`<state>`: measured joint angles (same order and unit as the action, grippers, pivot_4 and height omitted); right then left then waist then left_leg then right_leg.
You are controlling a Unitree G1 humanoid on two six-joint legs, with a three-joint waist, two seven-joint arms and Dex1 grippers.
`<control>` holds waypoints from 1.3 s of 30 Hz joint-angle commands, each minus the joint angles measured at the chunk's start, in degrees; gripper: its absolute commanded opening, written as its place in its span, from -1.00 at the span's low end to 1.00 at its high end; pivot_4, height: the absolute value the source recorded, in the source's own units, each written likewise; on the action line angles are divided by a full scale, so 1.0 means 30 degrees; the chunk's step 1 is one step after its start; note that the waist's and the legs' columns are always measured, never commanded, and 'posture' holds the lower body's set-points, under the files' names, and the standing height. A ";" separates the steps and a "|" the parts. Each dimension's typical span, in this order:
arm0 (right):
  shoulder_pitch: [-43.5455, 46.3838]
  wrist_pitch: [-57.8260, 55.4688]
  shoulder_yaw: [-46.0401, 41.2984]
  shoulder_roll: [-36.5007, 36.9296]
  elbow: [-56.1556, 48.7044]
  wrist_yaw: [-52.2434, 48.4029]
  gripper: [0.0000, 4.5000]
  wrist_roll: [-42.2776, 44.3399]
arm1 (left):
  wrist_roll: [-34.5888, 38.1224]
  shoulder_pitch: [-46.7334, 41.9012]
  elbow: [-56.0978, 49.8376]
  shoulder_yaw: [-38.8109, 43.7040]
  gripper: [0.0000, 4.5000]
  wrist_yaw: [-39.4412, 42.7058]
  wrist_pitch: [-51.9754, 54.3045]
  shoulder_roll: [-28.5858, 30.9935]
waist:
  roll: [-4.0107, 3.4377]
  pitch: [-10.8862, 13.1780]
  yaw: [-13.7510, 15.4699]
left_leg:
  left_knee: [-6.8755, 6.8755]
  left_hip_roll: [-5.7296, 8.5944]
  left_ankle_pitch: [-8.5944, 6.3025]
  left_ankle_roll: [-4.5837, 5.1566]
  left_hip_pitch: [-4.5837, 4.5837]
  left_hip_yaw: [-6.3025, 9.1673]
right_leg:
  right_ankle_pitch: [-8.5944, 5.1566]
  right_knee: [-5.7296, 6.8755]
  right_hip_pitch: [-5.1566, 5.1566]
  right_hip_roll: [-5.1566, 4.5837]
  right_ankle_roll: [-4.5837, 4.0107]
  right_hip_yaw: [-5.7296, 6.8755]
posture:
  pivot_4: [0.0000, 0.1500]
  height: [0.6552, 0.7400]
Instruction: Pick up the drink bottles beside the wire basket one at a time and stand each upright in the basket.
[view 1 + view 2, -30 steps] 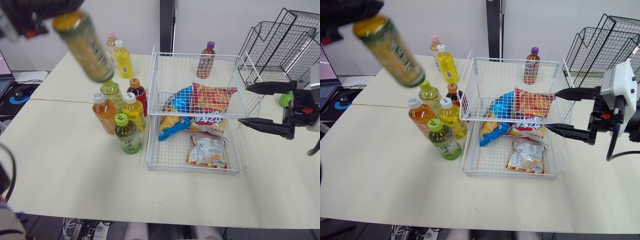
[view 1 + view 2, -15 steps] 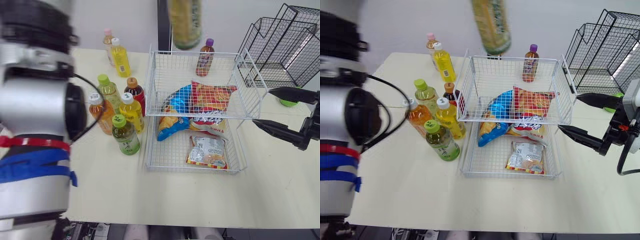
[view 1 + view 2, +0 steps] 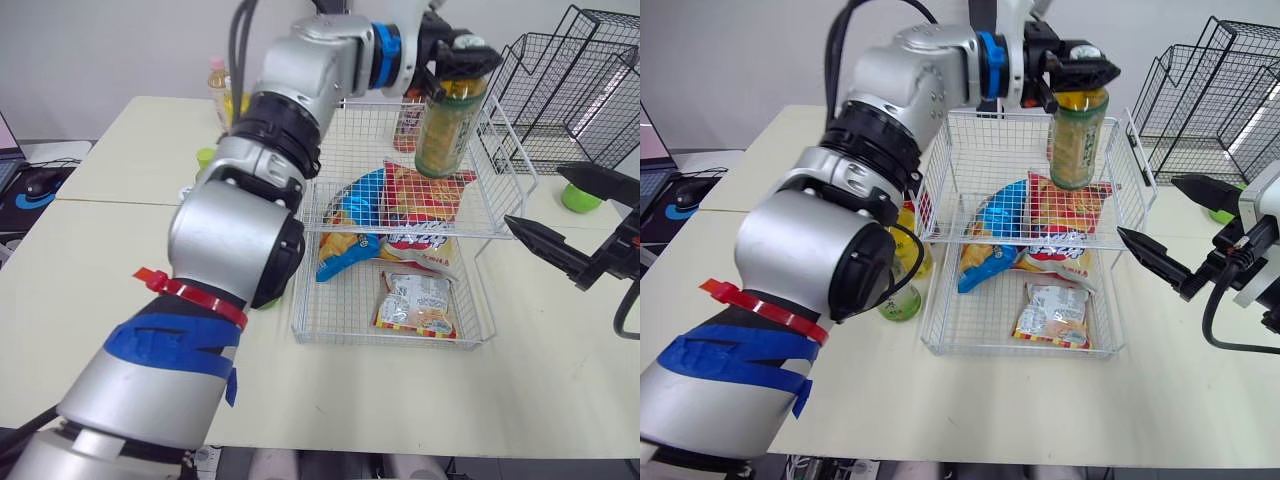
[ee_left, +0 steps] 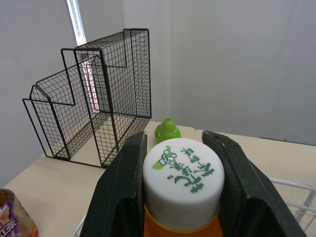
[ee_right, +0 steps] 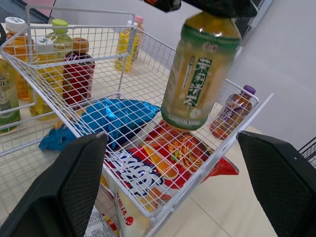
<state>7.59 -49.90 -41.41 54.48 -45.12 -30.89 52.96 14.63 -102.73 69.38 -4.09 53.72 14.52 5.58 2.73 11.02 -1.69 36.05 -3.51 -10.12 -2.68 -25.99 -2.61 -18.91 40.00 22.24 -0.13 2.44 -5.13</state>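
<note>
Over the far right of the basket point(image 3: 392, 340), the left claw point(image 3: 1077, 72) is clamped on the white ribbed cap point(image 4: 183, 174) of a tea bottle point(image 3: 442, 130). The bottle is a clear plastic cylinder of amber drink with a green label, hanging upright with its base clear of the bags below. The basket is open white wire with tall walls, resting on the smooth cream counter point(image 3: 80, 250). Inside lie crinkled snack bags: a blue one point(image 3: 352, 200), a red one point(image 3: 425, 195) and a small pale packet point(image 3: 415, 305) nearer. A purple-capped bottle point(image 5: 232, 111) stands at the far edge; whether it is inside the wire is unclear. More bottles point(image 5: 76, 69) stand just left of the basket, largely hidden by the left arm. Right of the basket the right claw point(image 3: 535, 197) hangs with its fingers wide apart, empty. Black wire racks point(image 3: 570, 90) stand far right.
</note>
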 commanded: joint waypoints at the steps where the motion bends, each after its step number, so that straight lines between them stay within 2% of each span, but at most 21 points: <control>1: -0.0015 0.0380 -0.0211 0.0007 -0.0474 0.0595 1.00 0.0399 | -0.0535 -0.1017 0.0231 0.0810 -0.39 -0.0681 -0.1291 -0.0384 | -0.0004 -0.0003 -0.0006 | 0.0000 0.0000 0.0000 0.0000 0.0001 0.0003 | 0.0000 0.0001 -0.0003 0.0001 0.0000 0.0001 | 1.00 0.76; 4: -0.0094 0.0487 -0.0116 0.0018 -0.0530 0.0791 1.00 0.0537 | -0.0845 -0.1218 0.0749 0.1122 -0.39 -0.1088 -0.1399 -0.0688 | -0.0008 -0.0005 0.0002 | 0.0000 0.0002 0.0000 0.0001 0.0003 0.0012 | 0.0000 0.0002 -0.0009 0.0001 0.0001 0.0006 | 1.00 0.76; 9: -0.0239 0.0649 -0.0037 0.0059 -0.0584 0.0984 1.00 0.0762 | -0.0912 -0.1458 0.1024 0.1742 -0.39 -0.0211 -0.0739 -0.0854 | -0.0011 -0.0007 0.0001 | 0.0002 0.0008 0.0001 0.0001 0.0003 0.0024 | -0.0001 0.0001 -0.0017 0.0001 0.0002 0.0018 | 1.00 0.76; 11: -0.0267 0.0685 -0.0016 0.0106 -0.0581 0.1010 1.00 0.0868 | -0.1161 -0.1539 0.1045 0.1811 -0.07 0.0052 -0.0743 -0.0655 | -0.0012 -0.0008 0.0001 | 0.0003 0.0007 0.0002 -0.0001 0.0003 0.0031 | -0.0001 0.0002 -0.0020 0.0001 0.0001 0.0025 | 1.00 0.76; 15: -0.0269 0.0773 -0.0013 0.0206 -0.0531 0.1019 1.00 0.1080 | -0.1353 -0.1768 0.0945 0.2091 0.45 0.0933 -0.0668 -0.0055 | -0.0013 -0.0008 0.0001 | 0.0006 0.0007 0.0005 -0.0002 0.0003 0.0038 | 0.0000 0.0008 -0.0023 0.0002 0.0001 0.0030 | 1.00 0.76; 19: -0.0165 0.0725 -0.0095 0.0445 -0.0489 0.0887 1.00 0.1394 | -0.1326 -0.1825 0.0268 0.2180 0.98 0.3028 -0.0096 0.1261 | -0.0037 -0.0021 -0.0061 | 0.0006 0.0006 0.0004 -0.0003 0.0006 0.0042 | 0.0000 0.0010 -0.0025 0.0005 0.0001 0.0032 | 1.00 0.76; 24: -0.0125 0.0706 -0.0141 0.1010 -0.0272 0.0446 1.00 0.1803 | -0.1358 -0.0346 -0.2605 0.1481 0.99 0.7032 0.1972 0.3702 | -0.0093 -0.0052 -0.0095 | 0.0004 -0.0012 0.0009 -0.0010 0.0018 0.0049 | 0.0000 0.0025 -0.0025 0.0022 0.0000 0.0035 | 1.00 0.76; 29: 0.0392 0.0617 0.0228 0.1595 0.0603 -0.0363 1.00 0.2846 | -0.0398 0.3108 -0.9010 0.1149 0.99 0.9626 0.5898 0.7114 | -0.0142 -0.0079 -0.0180 | 0.0015 -0.0027 0.0031 -0.0040 0.0044 0.0057 | 0.0000 0.0058 -0.0046 0.0031 -0.0002 0.0032 | 1.00 0.76; 35: 0.1960 0.1492 0.2033 0.2361 0.1775 -0.1825 1.00 0.2525 | 0.0465 0.7767 -1.5592 0.2459 0.99 0.8251 0.8910 1.1297 | -0.0152 -0.0078 -0.0223 | 0.0052 -0.0037 0.0036 -0.0038 0.0031 0.0198 | 0.0000 0.0111 -0.0044 0.0044 -0.0004 0.0049 | 1.00 0.76; 39: 0.3305 0.2369 0.4051 0.2304 0.2393 -0.2809 1.00 0.2017 | 0.1421 1.1699 -1.9331 0.3473 0.99 0.7467 1.0006 1.3130 | -0.0161 -0.0083 -0.0209 | 0.0103 -0.0044 0.0036 -0.0036 0.0059 0.0240 | 0.0000 0.0182 -0.0068 0.0044 -0.0005 0.0061 | 1.00 0.76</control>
<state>15.82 -45.05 -30.62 60.98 -38.08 -37.80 59.63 16.71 -69.17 16.89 4.02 77.78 42.76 43.60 2.25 10.77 -2.32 36.50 -3.64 -10.02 -2.78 -25.82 -1.87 -18.91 40.66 22.04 0.00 2.42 -4.93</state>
